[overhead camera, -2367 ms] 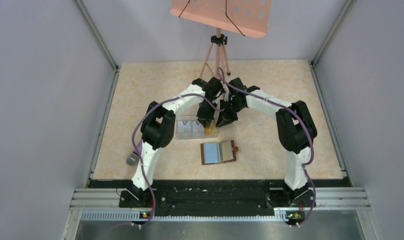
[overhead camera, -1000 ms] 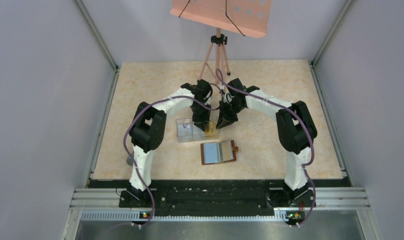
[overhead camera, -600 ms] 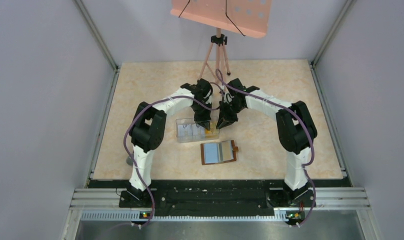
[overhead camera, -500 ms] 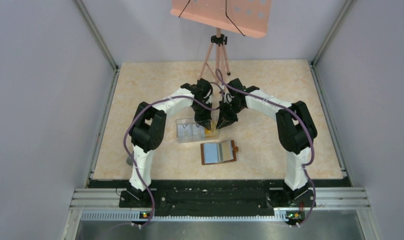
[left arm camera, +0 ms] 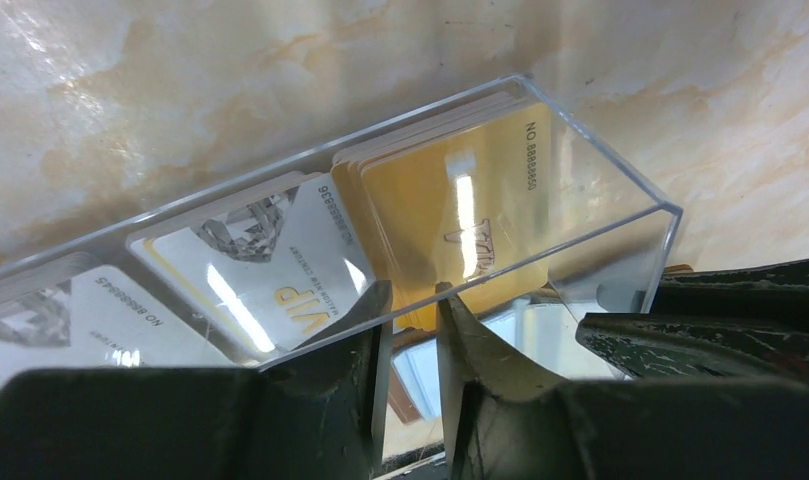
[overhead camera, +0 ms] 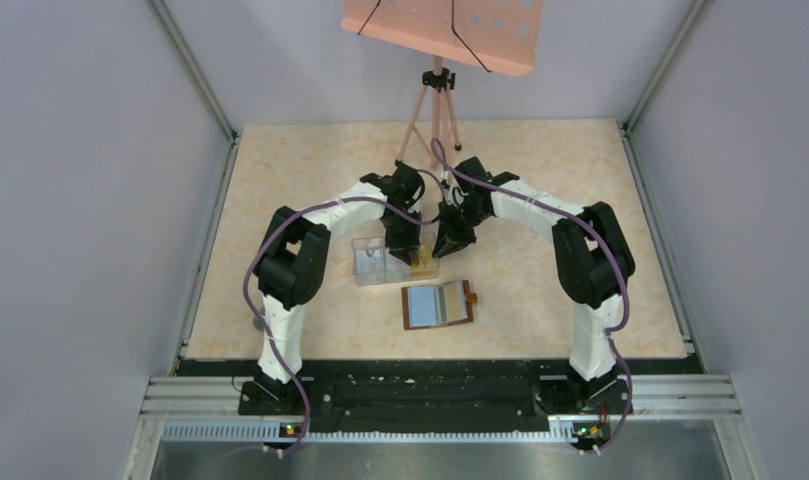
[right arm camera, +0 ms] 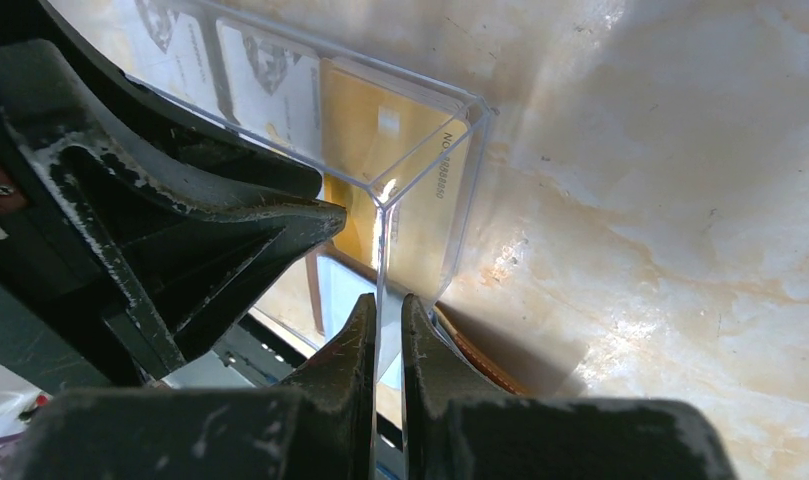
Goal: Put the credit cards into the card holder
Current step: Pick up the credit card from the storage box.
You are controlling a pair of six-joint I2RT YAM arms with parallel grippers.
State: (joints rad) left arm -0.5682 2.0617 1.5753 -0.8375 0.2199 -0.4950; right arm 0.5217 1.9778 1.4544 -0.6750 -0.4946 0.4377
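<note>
1. Both arms rise from the near rail. The left arm and the right arm each climb to a raised elbow, then reach inward and away. Their wrists nearly meet over the middle of the marbled tabletop.
2. The card holder lies open and flat on the tabletop, clear pockets up, snap tab at its right edge. It sits between the two bases, on the near side of both grippers.
3. Just beyond it stands the clear plastic box, three compartments wide. The credit cards are all inside it: the gold cards stacked in the right-end compartment, the white VIP cards in the middle one, and more white cards in the left one.
4. The left gripper points steeply down at the box's near wall, over the gold stack. Its jaws are slightly parted, with a narrow gap between them.
5. The right gripper tips down at the box's right end, and its jaws are pinched on the clear wall at the corner beside the gold cards.
6. Farthest back, a tripod carries a pink perforated panel.
</note>
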